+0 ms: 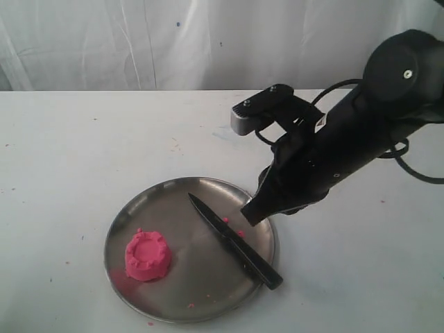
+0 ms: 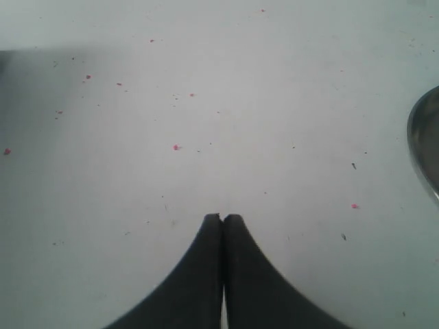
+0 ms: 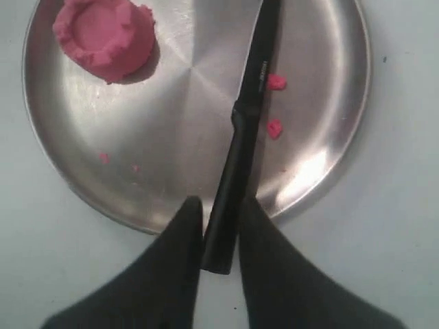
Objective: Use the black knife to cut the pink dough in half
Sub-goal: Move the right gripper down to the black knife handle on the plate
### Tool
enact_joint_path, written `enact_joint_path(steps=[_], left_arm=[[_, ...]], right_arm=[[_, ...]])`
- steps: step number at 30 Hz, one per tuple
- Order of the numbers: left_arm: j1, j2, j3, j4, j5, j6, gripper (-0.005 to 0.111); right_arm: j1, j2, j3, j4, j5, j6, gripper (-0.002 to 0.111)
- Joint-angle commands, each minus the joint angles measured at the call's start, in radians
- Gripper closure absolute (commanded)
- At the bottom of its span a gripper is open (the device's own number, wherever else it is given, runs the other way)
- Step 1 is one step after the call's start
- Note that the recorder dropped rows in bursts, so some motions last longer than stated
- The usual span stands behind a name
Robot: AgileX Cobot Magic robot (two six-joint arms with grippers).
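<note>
The pink dough (image 1: 147, 255) (image 3: 103, 34) is one round puck with a notched rim, whole, on the left part of the steel plate (image 1: 201, 291) (image 3: 171, 137). The black knife (image 1: 232, 243) (image 3: 243, 137) lies flat across the plate's right half, its blade pointing to the far rim and its handle end over the near right rim. My right gripper (image 1: 253, 215) (image 3: 221, 204) hovers over the knife with its fingers apart. In the right wrist view the handle shows between them with a gap on each side. My left gripper (image 2: 222, 218) is shut on nothing over bare table.
Tiny pink crumbs (image 3: 276, 82) lie on the plate beside the knife, and more are scattered on the white table (image 2: 176, 147). The plate's rim (image 2: 425, 144) shows at the edge of the left wrist view. A white curtain hangs behind the table.
</note>
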Motion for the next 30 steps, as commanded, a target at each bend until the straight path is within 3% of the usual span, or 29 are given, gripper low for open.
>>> enact_joint_path(steps=[1,6,11,30], left_arm=[[0.002,-0.005,0.003,-0.006,0.005,0.0,0.107],[0.002,-0.005,0.003,-0.006,0.005,0.0,0.107],[0.002,-0.005,0.003,-0.006,0.005,0.0,0.107],[0.002,-0.005,0.003,-0.006,0.005,0.0,0.107]], right_arm=[[0.049,0.061,0.004,0.007,-0.006,-0.016,0.073],[0.05,0.132,0.004,-0.037,-0.043,-0.016,0.07],[0.05,0.175,0.004,-0.058,-0.056,-0.016,0.056],[0.05,0.316,0.004,-0.024,-0.149,-0.016,0.056]])
